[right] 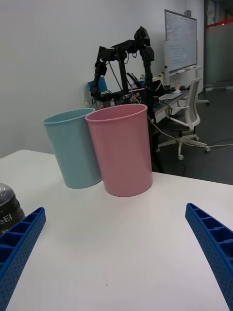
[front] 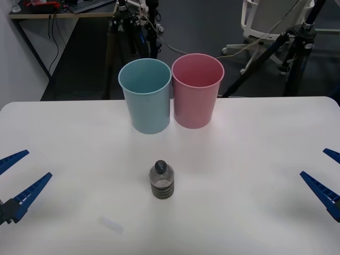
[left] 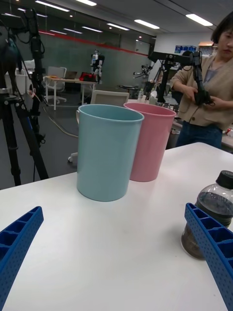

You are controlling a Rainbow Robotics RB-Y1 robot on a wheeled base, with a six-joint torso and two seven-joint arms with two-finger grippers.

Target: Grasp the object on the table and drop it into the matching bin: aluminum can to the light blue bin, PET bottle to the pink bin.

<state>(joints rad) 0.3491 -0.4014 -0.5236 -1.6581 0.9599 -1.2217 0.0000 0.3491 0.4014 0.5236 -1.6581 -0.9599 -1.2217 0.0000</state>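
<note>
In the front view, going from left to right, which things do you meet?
Left end effector → light blue bin → PET bottle → pink bin → right end effector, all over the white table.

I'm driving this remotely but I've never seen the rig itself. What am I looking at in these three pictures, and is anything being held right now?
You are driving a two-armed robot with blue ribbed two-finger grippers. The front view comes from a camera above the arms, looking down at the white table. The left gripper sits at that view's left edge and the right gripper at its right edge; both are open and hold nothing. The other two pictures come from cameras on each wrist, with that arm's own fingers at the bottom corners.

On the table, the small PET bottle stands upright midway between the arms, apart from both. Behind it stand the light blue bin and the pink bin, side by side, pink on the robot's right. The bottle belongs in the pink one.
</note>
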